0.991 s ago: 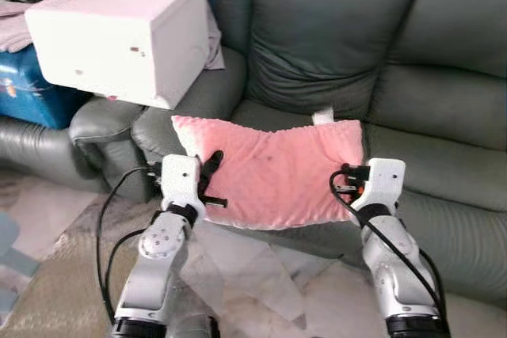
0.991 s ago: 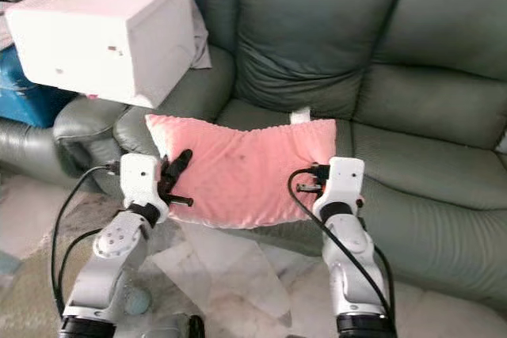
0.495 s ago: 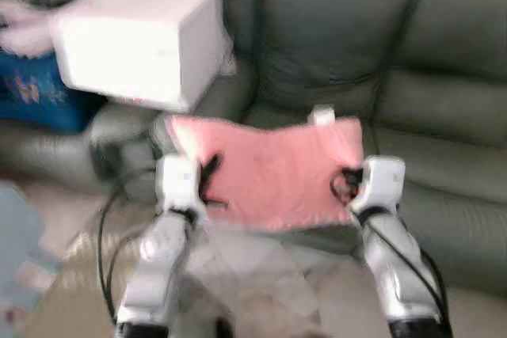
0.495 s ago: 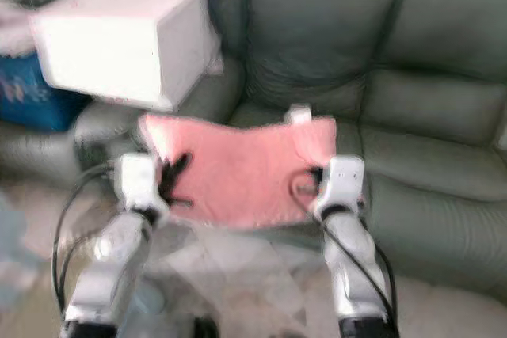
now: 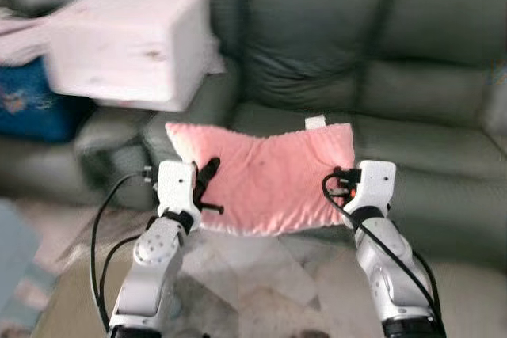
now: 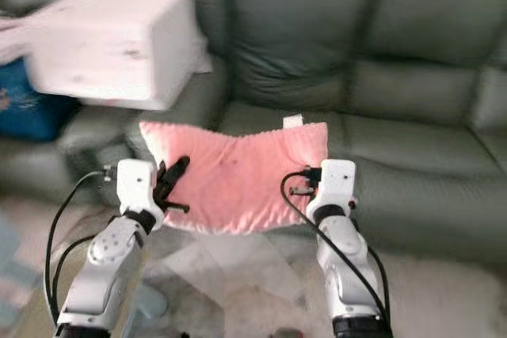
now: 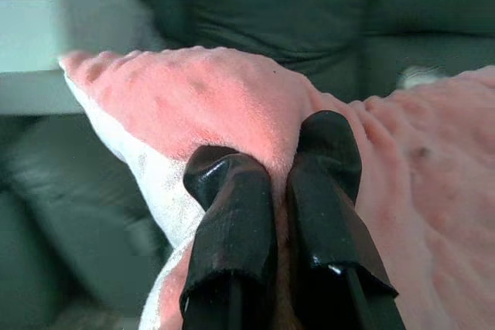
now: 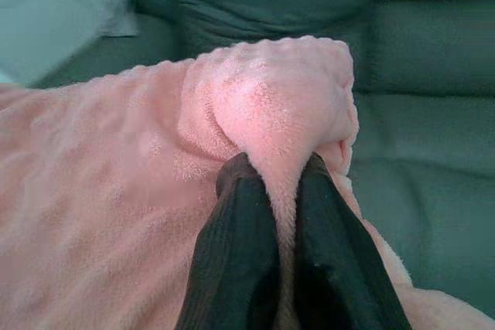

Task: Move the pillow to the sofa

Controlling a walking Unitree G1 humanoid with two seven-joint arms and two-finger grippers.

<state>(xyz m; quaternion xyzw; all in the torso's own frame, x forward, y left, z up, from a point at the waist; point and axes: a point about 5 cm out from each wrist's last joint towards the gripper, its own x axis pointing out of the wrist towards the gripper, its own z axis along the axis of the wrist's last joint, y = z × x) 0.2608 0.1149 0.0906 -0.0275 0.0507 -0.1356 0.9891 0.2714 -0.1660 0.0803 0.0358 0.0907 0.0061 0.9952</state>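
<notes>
A pink fluffy pillow (image 5: 265, 176) hangs stretched between my two arms in front of the grey-green sofa (image 5: 333, 45). My left gripper (image 5: 207, 177) is shut on the pillow's left edge (image 7: 232, 113), pinching the fabric between both fingers. My right gripper (image 5: 342, 182) is shut on the right edge, with a fold of pillow (image 8: 278, 113) bulging above the fingers. A small white tag (image 5: 315, 122) sticks up from the pillow's top edge. The pillow is held over the front of the sofa seat (image 6: 261, 116), and I cannot tell whether it touches the cushion.
A large white box (image 5: 127, 41) rests on the sofa's left armrest. A blue item (image 5: 24, 104) sits at the far left behind it. Pale marbled floor (image 5: 253, 282) lies under my arms. The sofa seat (image 5: 444, 156) stretches away to the right.
The whole picture has shifted and blurred, so the camera has moved. The pillow remains gripped at both ends and looks slightly lower and nearer the seat front.
</notes>
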